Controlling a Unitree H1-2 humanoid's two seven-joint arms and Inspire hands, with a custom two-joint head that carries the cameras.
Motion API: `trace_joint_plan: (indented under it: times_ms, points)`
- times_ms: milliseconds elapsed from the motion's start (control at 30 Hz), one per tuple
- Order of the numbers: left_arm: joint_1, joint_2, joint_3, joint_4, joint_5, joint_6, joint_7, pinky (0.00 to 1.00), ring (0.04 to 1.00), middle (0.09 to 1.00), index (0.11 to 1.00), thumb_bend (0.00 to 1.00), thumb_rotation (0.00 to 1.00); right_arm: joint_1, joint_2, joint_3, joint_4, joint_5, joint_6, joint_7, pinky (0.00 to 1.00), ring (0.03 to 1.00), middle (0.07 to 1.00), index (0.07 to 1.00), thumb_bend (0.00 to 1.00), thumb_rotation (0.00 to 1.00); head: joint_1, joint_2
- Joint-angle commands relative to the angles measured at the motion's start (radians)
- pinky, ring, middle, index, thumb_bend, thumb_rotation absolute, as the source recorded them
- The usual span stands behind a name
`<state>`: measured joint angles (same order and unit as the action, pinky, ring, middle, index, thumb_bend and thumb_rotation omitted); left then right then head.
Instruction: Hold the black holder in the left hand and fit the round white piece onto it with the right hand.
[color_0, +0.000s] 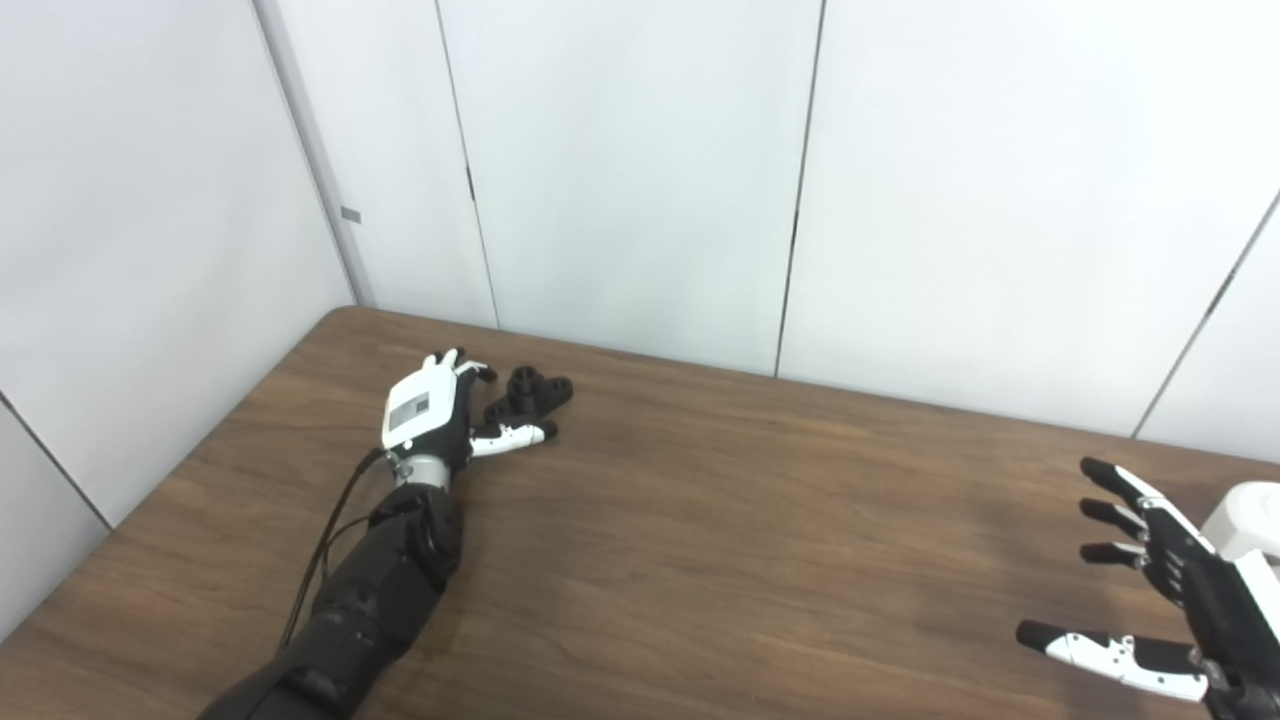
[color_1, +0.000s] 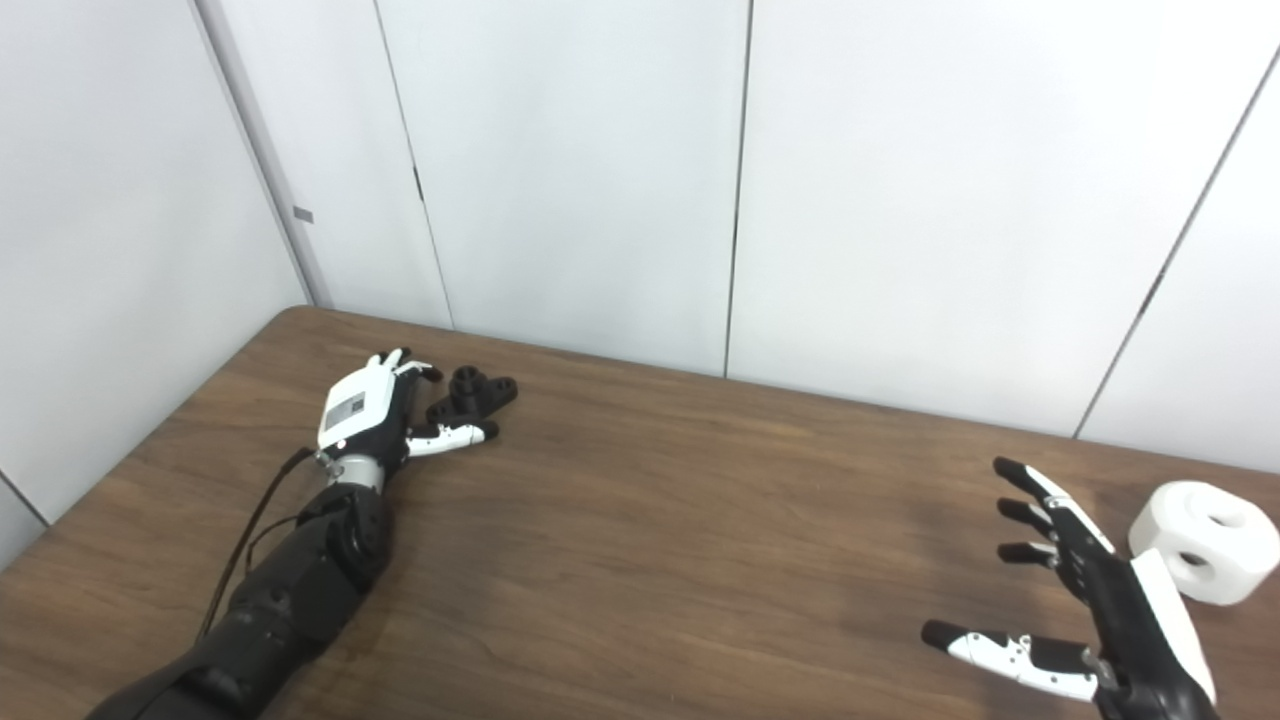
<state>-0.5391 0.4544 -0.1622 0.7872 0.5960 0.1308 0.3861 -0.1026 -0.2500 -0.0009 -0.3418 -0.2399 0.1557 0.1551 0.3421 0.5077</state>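
The black holder lies on the brown table near its far left corner. My left hand rests right beside it, fingers curled toward it and thumb stretched under it; no firm grasp shows. The round white piece, a thick ring with holes, sits at the far right of the table. My right hand hovers just left of it, fingers spread apart, holding nothing.
White wall panels stand close behind the table's far edge. The table's left edge runs diagonally beside my left forearm. A black cable trails along that forearm.
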Motion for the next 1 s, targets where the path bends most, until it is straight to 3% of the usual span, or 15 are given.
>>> trace_joint_plan:
  times_ms: [0, 67, 200, 233, 300, 533, 967]
  points:
    - [-0.011, 0.007, -0.020, 0.014, -0.008, 0.013, -0.064, 0.93, 1.000, 0.966, 0.771, 0.90, 0.46, -0.023, -0.009, -0.011, -0.043, 0.006, -0.018, -0.012, 0.68, 0.823, 0.914, 0.878, 0.66, 0.00, 0.000, 0.002]
    - [-0.006, 0.012, -0.027, 0.013, -0.016, 0.008, -0.081, 0.94, 1.000, 0.958, 0.743, 0.90, 0.42, -0.024, -0.010, -0.013, -0.044, 0.005, -0.018, -0.012, 0.67, 0.813, 0.911, 0.877, 0.66, 0.00, 0.002, 0.004]
    - [0.006, 0.030, -0.035, 0.008, -0.045, -0.044, -0.109, 0.97, 1.000, 0.937, 0.607, 0.92, 0.20, -0.026, -0.009, -0.014, -0.035, 0.008, -0.028, -0.014, 0.67, 0.816, 0.912, 0.877, 0.65, 0.00, 0.002, 0.004]
    - [0.005, 0.033, -0.042, 0.012, -0.042, -0.051, -0.107, 0.99, 1.000, 0.933, 0.550, 0.73, 0.14, -0.027, -0.009, -0.014, -0.034, 0.008, -0.029, -0.015, 0.68, 0.818, 0.913, 0.877, 0.65, 0.00, 0.002, 0.004]
    - [0.001, 0.036, -0.056, 0.021, -0.032, -0.060, -0.089, 0.99, 1.000, 0.920, 0.500, 0.57, 0.08, -0.028, -0.008, -0.014, -0.032, 0.009, -0.031, -0.015, 0.68, 0.819, 0.912, 0.877, 0.65, 0.00, 0.003, 0.007]
    - [0.006, 0.030, -0.087, 0.024, -0.015, -0.099, -0.016, 0.94, 0.954, 0.852, 0.483, 0.52, 0.06, -0.025, -0.006, -0.015, -0.038, 0.012, -0.026, -0.013, 0.69, 0.831, 0.920, 0.882, 0.64, 0.00, -0.004, 0.010]
    - [0.015, 0.002, -0.105, 0.061, -0.021, -0.117, 0.037, 0.90, 0.913, 0.831, 0.484, 0.52, 0.06, -0.012, -0.011, -0.032, -0.052, 0.024, -0.018, -0.013, 0.70, 0.823, 0.910, 0.867, 0.64, 0.00, -0.007, 0.019]
